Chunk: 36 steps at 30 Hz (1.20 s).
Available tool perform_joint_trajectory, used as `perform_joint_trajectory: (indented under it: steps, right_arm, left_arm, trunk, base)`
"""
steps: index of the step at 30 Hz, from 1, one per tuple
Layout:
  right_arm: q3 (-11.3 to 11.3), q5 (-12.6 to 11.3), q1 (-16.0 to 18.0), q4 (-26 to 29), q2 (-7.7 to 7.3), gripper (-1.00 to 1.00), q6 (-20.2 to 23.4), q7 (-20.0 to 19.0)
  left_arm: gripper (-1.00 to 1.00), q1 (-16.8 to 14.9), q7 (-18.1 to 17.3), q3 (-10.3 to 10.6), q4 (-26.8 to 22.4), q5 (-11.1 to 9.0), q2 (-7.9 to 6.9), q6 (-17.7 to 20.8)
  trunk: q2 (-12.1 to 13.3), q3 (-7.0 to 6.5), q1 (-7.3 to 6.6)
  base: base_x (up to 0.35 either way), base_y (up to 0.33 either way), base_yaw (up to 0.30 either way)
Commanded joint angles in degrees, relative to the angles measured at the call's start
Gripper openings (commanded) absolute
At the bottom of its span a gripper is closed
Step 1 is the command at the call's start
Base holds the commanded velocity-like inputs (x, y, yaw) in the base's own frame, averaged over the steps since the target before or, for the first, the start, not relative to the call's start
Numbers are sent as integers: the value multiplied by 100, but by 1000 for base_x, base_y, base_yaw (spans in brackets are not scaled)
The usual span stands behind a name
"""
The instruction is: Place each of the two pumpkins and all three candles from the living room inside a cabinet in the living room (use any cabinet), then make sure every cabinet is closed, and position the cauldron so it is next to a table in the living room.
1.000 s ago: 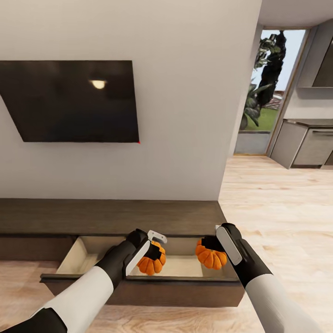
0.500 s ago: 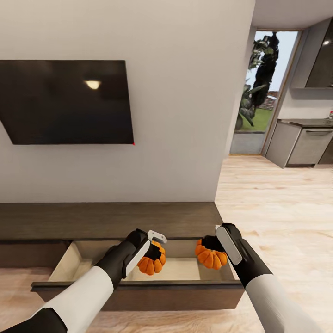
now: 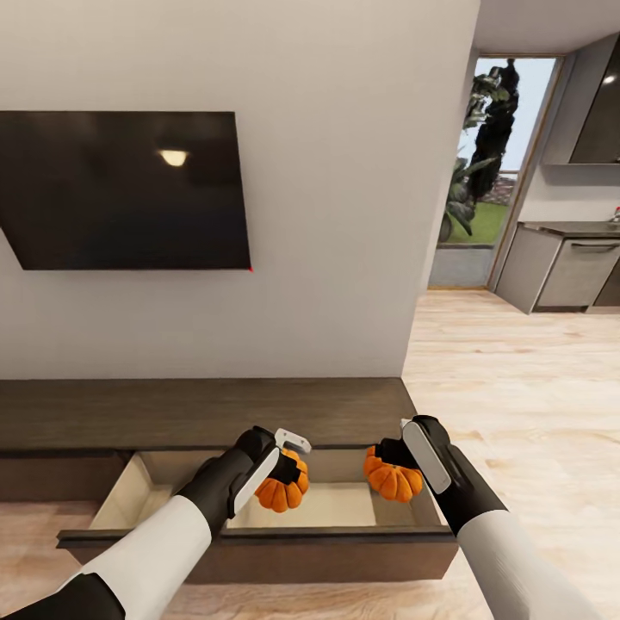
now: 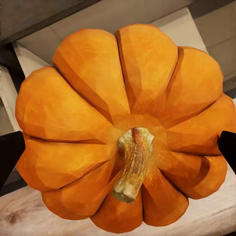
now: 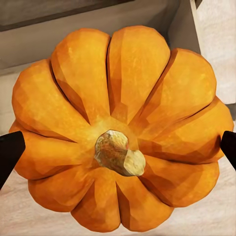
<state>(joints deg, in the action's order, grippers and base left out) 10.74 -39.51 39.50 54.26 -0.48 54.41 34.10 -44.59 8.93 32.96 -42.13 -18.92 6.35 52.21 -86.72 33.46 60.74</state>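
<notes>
I hold one pumpkin in each hand above the open drawer (image 3: 258, 508) of the cabinet (image 3: 207, 409). My left hand (image 3: 288, 469) is clamped on the left pumpkin (image 3: 280, 491), whose stem (image 4: 132, 162) points back toward the wrist camera. My right hand (image 3: 398, 461) is clamped on the right pumpkin (image 3: 392, 480), stem (image 5: 118, 153) likewise facing its wrist. Beyond, a television (image 3: 120, 189) hangs on the wall.
</notes>
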Motion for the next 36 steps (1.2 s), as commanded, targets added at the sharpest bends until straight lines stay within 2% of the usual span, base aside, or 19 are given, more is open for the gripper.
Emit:
perform_joint_trajectory:
  steps: [1,27,36]
  right_arm:
    - [17,-57,5,5,-5,-100,8,53]
    - [17,-57,5,5,-5,-100,8,44]
    - [16,-56,5,5,-5,-100,8,44]
  left_arm:
    - [-100,-5,48,17,-5,-59,-3,17]
    - [-100,-5,57,17,-38,-59,-1,-11]
    - [-100,-5,57,17,-28,-59,1,-31]
  trunk:
    - [-3,6,0]
    - [-3,6,0]
    - [-364,167,198]
  base:
    - [15,13,0]
    - [42,17,0]
    - [0,0,0]
